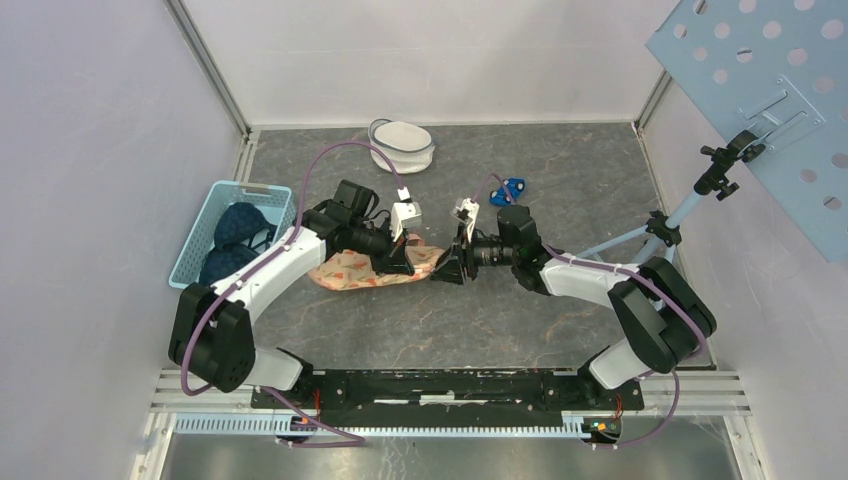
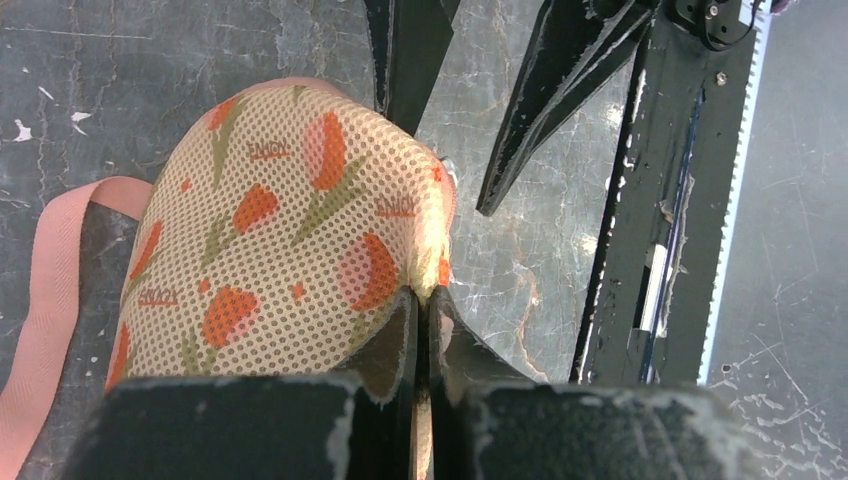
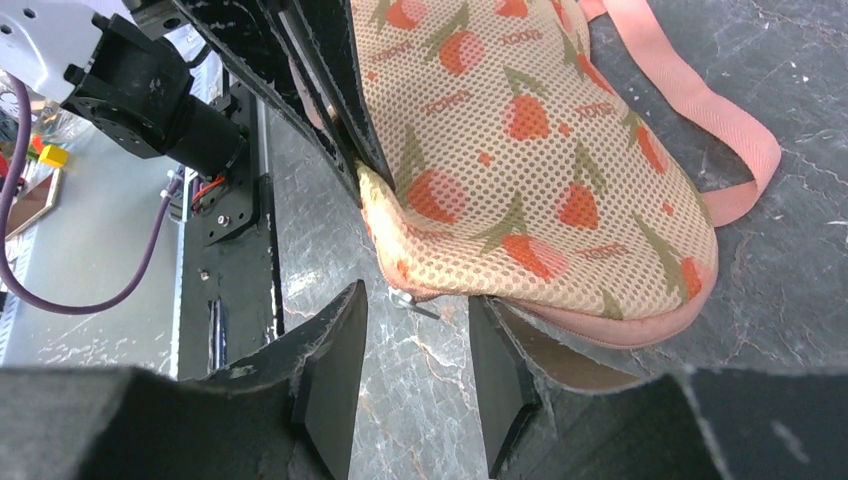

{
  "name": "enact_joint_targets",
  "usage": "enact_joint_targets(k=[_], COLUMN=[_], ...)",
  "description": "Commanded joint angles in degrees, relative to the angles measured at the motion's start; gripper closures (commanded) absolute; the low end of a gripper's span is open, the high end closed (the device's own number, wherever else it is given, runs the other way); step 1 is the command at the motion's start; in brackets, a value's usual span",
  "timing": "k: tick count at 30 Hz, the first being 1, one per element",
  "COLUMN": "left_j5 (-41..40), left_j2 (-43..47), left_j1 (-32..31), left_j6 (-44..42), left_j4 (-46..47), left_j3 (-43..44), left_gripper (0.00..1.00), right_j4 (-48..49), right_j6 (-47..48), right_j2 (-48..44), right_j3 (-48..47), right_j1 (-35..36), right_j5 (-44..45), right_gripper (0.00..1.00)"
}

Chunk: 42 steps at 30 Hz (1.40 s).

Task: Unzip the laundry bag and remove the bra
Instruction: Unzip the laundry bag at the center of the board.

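The laundry bag, cream mesh with orange flowers and pink trim, is held above the dark table between the two arms. My left gripper is shut on the bag's near edge, a fold of mesh pinched between its jaws. My right gripper is open at the bag's corner, and the small metal zipper pull sticks out between its fingertips, untouched. From above, the left gripper and right gripper face each other at the bag's right end. The bra is hidden.
A blue basket with dark blue garments stands at the left. A white round mesh pouch sits at the back, a small blue clip behind the right arm. A camera stand and perforated board occupy the right.
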State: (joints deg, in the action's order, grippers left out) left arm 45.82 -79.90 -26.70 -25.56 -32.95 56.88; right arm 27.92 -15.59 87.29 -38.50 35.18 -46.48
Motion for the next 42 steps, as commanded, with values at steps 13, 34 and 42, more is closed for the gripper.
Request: enact_joint_targets(k=[13,34,42], left_j5=[1.42,-7.36,-5.28], left_j2=[-0.32,0.20,0.98], left_j1=[1.41,4.59,4.59], left_j6=[1.69,-19.85,-20.49], left_j4=[1.18,-2.46,-2.97], left_j3=[1.83,0.32,-0.25], left_gripper=[0.98,0.98,0.98], right_j4=[5.66,-9.54,-1.79], right_j6=[-2.98,9.01,2.81], right_j2=[1.06,0.00,1.36], right_j3=[-0.52,-2.72,-1.33], right_j1=[0.85,-1.31,-1.58], right_j5=[-2.33,0.51,-3.62], right_gripper=[0.92,1.00,0.93])
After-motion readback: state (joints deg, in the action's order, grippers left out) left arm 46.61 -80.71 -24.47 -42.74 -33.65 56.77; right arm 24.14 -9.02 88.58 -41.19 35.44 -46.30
